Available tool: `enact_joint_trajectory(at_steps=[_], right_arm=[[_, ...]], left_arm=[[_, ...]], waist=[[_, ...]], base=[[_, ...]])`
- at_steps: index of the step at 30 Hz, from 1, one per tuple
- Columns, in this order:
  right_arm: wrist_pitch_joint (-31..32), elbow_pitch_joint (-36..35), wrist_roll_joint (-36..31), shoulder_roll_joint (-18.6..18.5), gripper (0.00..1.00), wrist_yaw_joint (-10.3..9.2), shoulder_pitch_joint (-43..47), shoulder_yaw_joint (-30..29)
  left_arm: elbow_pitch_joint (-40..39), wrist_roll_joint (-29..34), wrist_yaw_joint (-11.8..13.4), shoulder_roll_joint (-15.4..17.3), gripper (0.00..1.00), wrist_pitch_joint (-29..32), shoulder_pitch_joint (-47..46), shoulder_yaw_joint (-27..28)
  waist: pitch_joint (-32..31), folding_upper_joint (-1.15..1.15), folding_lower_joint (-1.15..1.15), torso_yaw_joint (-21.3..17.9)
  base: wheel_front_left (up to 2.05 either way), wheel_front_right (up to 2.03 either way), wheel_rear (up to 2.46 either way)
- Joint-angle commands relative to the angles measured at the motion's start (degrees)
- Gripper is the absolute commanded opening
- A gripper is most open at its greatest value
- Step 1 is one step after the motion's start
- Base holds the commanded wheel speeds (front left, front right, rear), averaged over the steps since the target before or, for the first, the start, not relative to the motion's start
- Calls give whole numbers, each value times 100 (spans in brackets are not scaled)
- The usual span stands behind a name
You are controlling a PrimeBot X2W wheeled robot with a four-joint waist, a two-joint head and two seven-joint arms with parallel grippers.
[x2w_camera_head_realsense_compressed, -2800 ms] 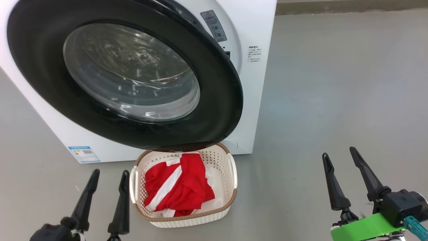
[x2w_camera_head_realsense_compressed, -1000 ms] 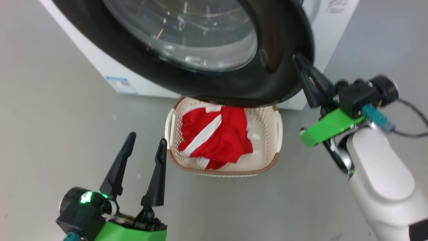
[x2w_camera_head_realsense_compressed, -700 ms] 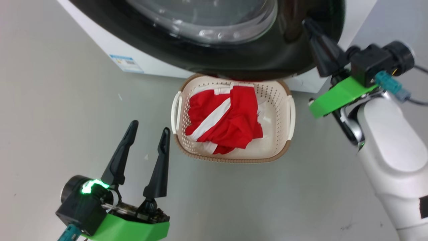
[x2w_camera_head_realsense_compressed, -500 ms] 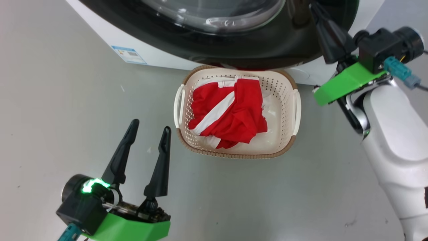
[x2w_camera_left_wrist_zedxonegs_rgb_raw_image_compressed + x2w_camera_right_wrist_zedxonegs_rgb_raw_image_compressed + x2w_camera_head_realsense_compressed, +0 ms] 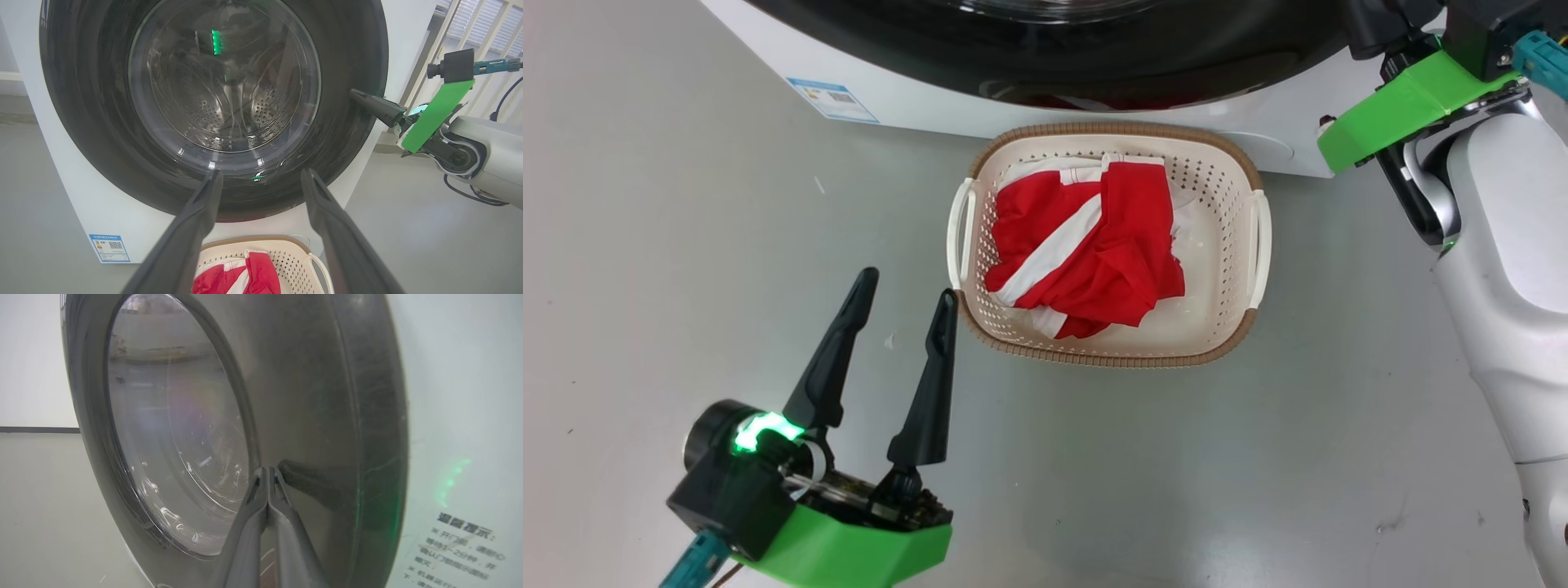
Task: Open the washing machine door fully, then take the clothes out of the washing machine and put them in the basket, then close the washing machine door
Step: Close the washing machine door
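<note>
Presses shut, empty right pincer [image 5: 266, 470] on glossy black round door [image 5: 310, 396] at 3 o'clock; holds left pincer [image 5: 908, 284] wide open, empty, 7 o'clock of cream perforated basket [image 5: 1112, 131].

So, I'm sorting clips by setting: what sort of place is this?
Probably a laundry corner in a plain test room, not clearly a home: a white front-loading washing machine, a basket of red clothes, and a smooth grey floor.
</note>
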Motion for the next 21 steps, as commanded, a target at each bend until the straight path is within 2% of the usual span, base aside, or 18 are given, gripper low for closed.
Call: enact_joint_trajectory(at_steps=[1,8,16,17,18,19,20,21], right_arm=[[-10,-55,-55,-10,0,-76,-228,-130],[-10,-67,-107,72,0,-76,-99,-73],[-10,-450,40,281,0,-76,565,65],[-10,-526,59,307,8,-76,674,93],[-10,-604,77,324,20,-76,782,123],[-10,-685,93,338,37,-76,888,147],[-10,-770,106,353,48,-76,1001,156],[-10,-859,115,369,80,-76,1117,166]], left_arm=[[-160,-17,7,65,100,-68,-112,147],[-83,-26,40,65,100,-68,-133,160],[7,-216,73,65,100,-68,-108,269],[17,-217,79,65,100,-68,-104,286],[26,-227,79,65,100,-68,-100,297],[31,-241,85,65,100,-68,-96,312],[37,-264,97,65,100,-68,-91,334],[44,-293,99,65,100,-68,-83,353]], waist=[[15,0,0,10],[-59,0,0,-56],[-387,0,0,-346],[-434,0,0,-399],[-482,0,0,-451],[-530,0,0,-506],[-580,0,0,-564],[-630,0,0,-628]], base=[[0,0,0],[0,0,0],[0,0,0],[0,0,0],[0,0,0],[0,0,0],[0,0,0],[0,0,0]])
